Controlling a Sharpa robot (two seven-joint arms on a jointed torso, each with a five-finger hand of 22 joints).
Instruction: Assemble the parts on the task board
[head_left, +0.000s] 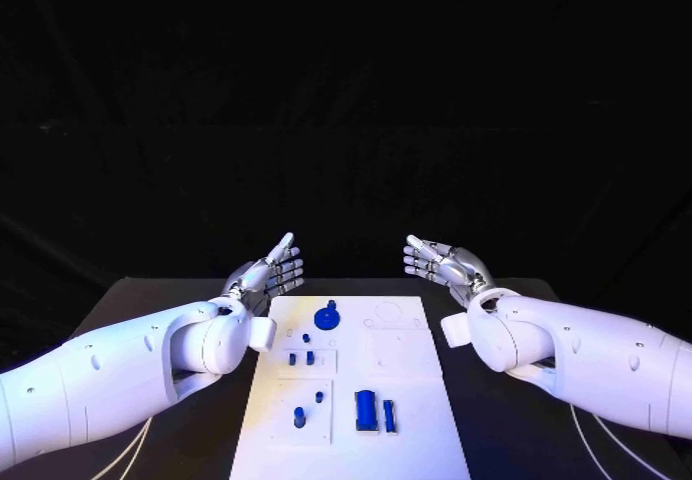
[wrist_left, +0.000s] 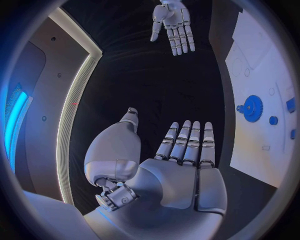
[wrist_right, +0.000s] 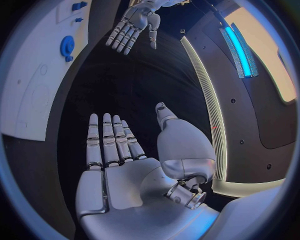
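Blue parts (head_left: 368, 410) on the board (head_left: 411, 400) look light, stiff and smooth, best pinched at the sides; left hand (head_left: 268, 272) and right hand (head_left: 447, 264) hover with fingers apart, holding nothing.

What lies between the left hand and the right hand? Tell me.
In the head view, empty air separates the left hand from the right hand. The task board starts just nearer the robot, its round blue part below that gap. Both hands hold nothing.

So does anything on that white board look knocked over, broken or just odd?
Nothing stands out. The blue parts, including the blue gear, sit within the white task board, which lies straight on the black table. Nothing looks spilled or broken. The left hand and right hand hover open beyond the board's far end, holding nothing.
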